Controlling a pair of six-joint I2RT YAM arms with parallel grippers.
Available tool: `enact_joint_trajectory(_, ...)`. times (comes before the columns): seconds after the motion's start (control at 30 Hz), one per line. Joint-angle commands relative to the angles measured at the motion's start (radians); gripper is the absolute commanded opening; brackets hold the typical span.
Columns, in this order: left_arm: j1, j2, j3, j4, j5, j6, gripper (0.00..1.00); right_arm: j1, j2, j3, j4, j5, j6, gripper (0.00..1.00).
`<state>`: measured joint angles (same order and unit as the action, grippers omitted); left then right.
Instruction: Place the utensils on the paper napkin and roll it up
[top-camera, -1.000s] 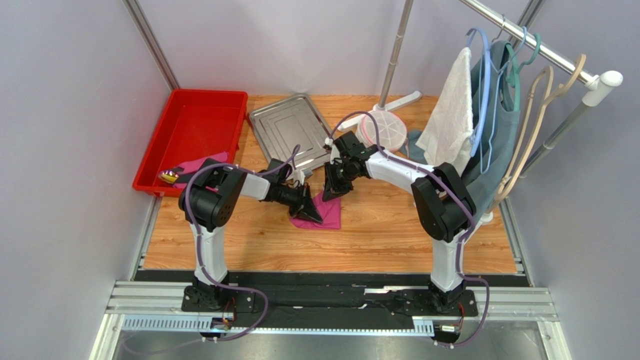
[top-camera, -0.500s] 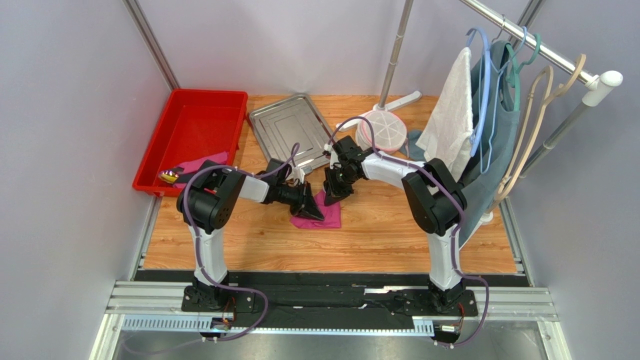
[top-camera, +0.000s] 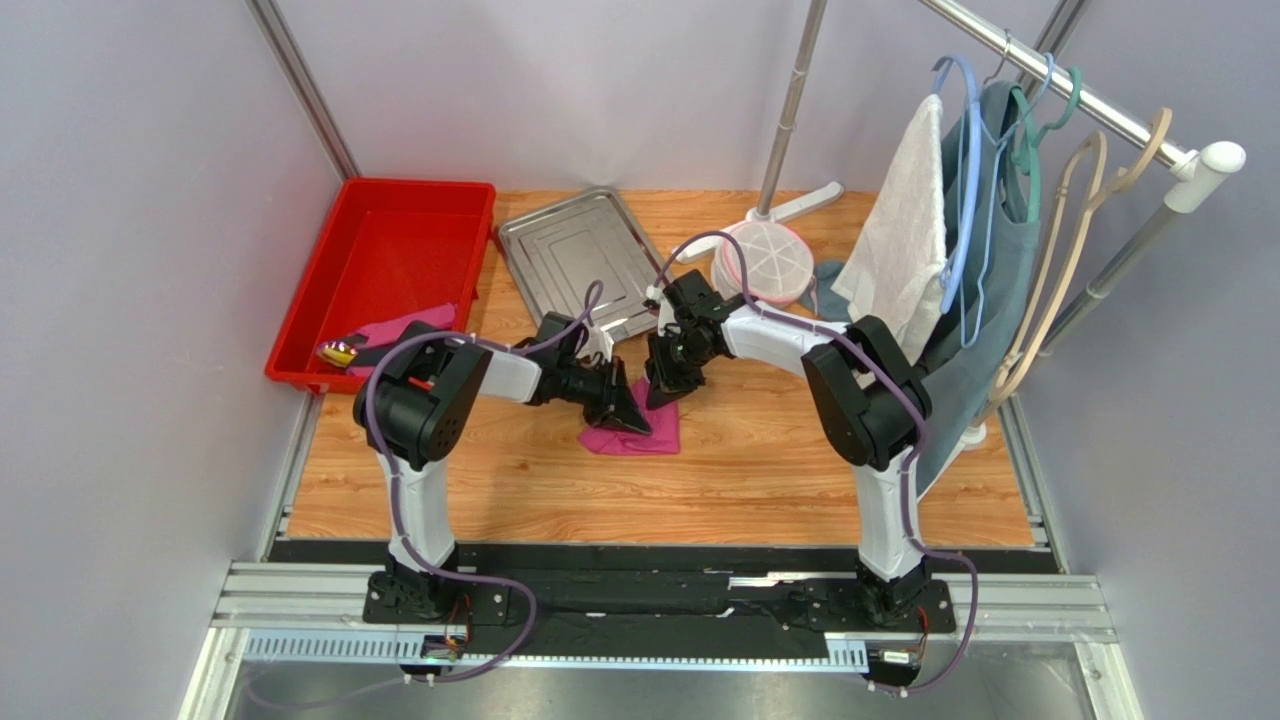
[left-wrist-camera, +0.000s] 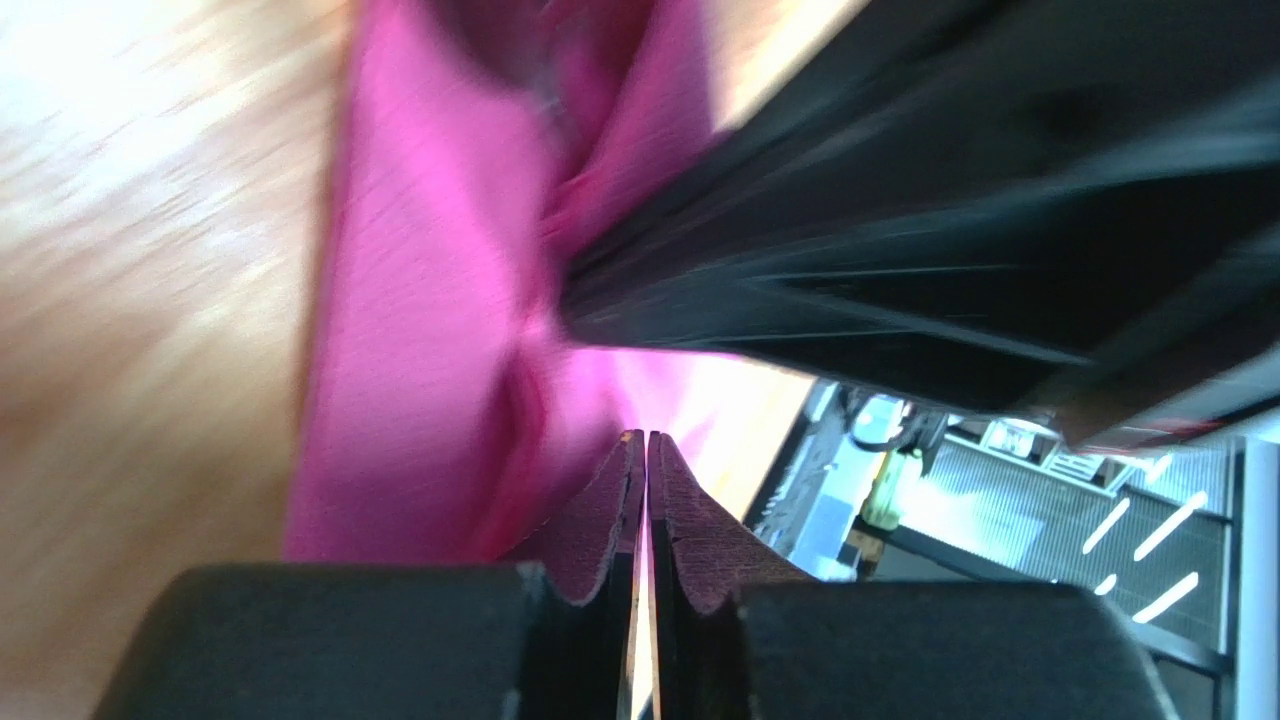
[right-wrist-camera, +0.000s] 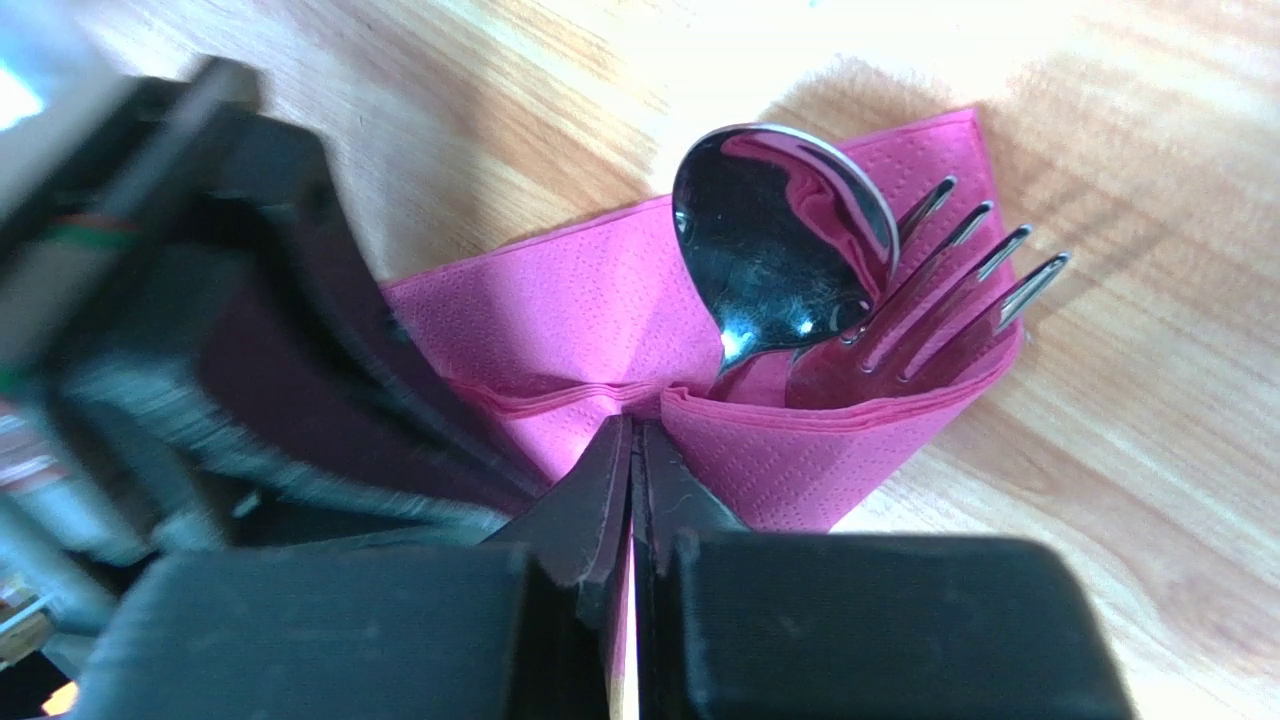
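left claw (top-camera: 627, 416) edged farther away, right arm (top-camera: 860, 393) lowered

bright, even light, overhead view sharp
left wrist view is smeared with blur; in the right one the spoon (right-wrist-camera: 774, 225) mirrors pink glare

Top view: the left arm (top-camera: 416, 402) and the right arm (top-camera: 863, 393) each rise from a base at the near edge, bend at the elbow and reach inward. The left forearm runs low and rightward, and the left hand (top-camera: 631, 416) points down and to the right. The right forearm runs leftward, with the right hand (top-camera: 663, 384) tilted downward and its tips just beside the left hand. Left wrist view: the left fingers (left-wrist-camera: 601, 518) are pressed together, with only a hairline slit between them. Right wrist view: the right fingers (right-wrist-camera: 595, 503) are closed on a fold of the paper napkin (right-wrist-camera: 556, 323).
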<state>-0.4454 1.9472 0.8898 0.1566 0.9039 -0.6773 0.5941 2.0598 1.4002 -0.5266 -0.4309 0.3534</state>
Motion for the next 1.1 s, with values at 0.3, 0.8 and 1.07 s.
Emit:
enact_joint_trajectory(0.3,0.040,0.118,0.005,-0.089,-0.020,0.081,0.00,-0.053,-0.021,0.063,0.060,-0.190,0.076,0.18)
enact_joint_trajectory(0.8,0.040,0.118,-0.009,-0.038,0.001,0.056,0.00,-0.094,-0.017,-0.244,0.470,-0.445,0.335,0.13)
enact_joint_trajectory(1.07,0.040,0.117,-0.022,-0.035,0.000,0.065,0.00,-0.135,0.053,-0.244,0.510,-0.459,0.343,0.10)
